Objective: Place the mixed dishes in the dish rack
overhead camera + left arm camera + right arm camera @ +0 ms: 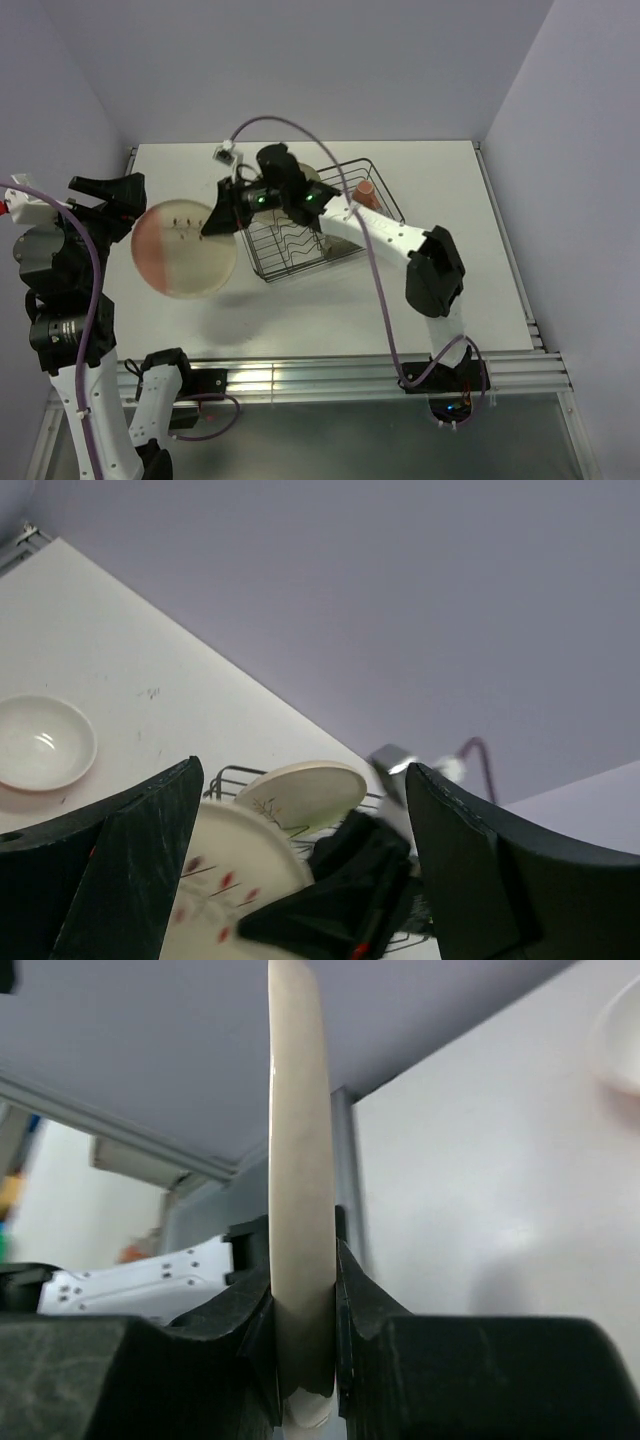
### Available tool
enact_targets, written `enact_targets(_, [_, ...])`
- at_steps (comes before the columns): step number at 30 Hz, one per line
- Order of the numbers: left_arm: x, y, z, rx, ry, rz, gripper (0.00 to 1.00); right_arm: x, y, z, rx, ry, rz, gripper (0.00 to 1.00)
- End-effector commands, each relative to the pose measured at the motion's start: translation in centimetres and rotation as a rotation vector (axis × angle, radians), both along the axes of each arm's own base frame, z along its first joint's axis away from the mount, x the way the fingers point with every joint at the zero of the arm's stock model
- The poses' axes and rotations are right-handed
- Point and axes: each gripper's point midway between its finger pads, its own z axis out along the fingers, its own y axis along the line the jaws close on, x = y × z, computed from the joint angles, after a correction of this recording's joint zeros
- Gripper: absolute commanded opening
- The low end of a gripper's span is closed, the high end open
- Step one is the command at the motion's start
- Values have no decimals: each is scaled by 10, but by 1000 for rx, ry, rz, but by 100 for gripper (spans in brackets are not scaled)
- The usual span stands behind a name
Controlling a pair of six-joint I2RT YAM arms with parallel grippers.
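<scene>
My right gripper (213,222) is shut on the rim of the pink-tinted plate (185,250) and holds it above the table, left of the dish rack (300,240). In the right wrist view the plate (300,1160) is edge-on between the fingers (362,1300). My left gripper (122,205) is open and empty just left of that plate. Between its fingers (140,860) I see the pink-tinted plate (225,865), the right gripper (350,905) and the green-tinted plate (305,792) standing in the rack. A pink mug (367,189) sits at the rack's far right corner.
The small white bowl (42,742) rests on the table to the left of the rack; it also shows in the right wrist view (620,1040). The right arm (400,240) reaches across the rack. The purple cable (290,125) arcs over the rack.
</scene>
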Motion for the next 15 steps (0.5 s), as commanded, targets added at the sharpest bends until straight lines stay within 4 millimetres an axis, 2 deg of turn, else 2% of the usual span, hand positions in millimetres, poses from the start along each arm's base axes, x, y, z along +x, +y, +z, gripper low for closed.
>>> enact_targets(1, [-11, 0, 42, 70, -138, 9, 89, 29, -55, 110, 134, -335, -40, 0])
enact_targets(2, [-12, 0, 44, 76, -143, 6, 89, 48, -72, 117, 122, -369, -79, 0])
enact_targets(3, [-11, -1, 44, 81, -147, 2, 89, 60, -83, 133, 130, -469, -95, 0])
enact_targets(5, [-8, -2, 39, 86, -135, -7, 89, 76, -105, 135, 73, -515, -120, 0])
enact_targets(6, [-8, -2, 36, 87, -130, -10, 89, 95, -125, 152, 74, -623, -156, 0])
enact_targets(8, [-5, -5, 27, 89, -122, -30, 89, 106, -148, 156, 25, -687, -170, 0])
enact_targets(9, [-3, -5, 22, 86, -117, -37, 89, 113, -160, 168, 19, -810, -169, 0])
enact_targets(10, [-3, -6, 19, 87, -120, -43, 89, 120, -175, 163, -29, -825, -179, 0])
enact_targets(11, [1, -7, 7, 81, -97, -54, 89, 122, -183, 167, -44, -874, -187, 0])
enact_targets(13, [5, -8, -9, 69, -69, -63, 89, 128, -201, 163, -107, -988, -180, 0])
enact_targets(15, [8, -9, -19, 62, -51, -68, 89, 131, -208, 153, -162, -1093, -146, 0])
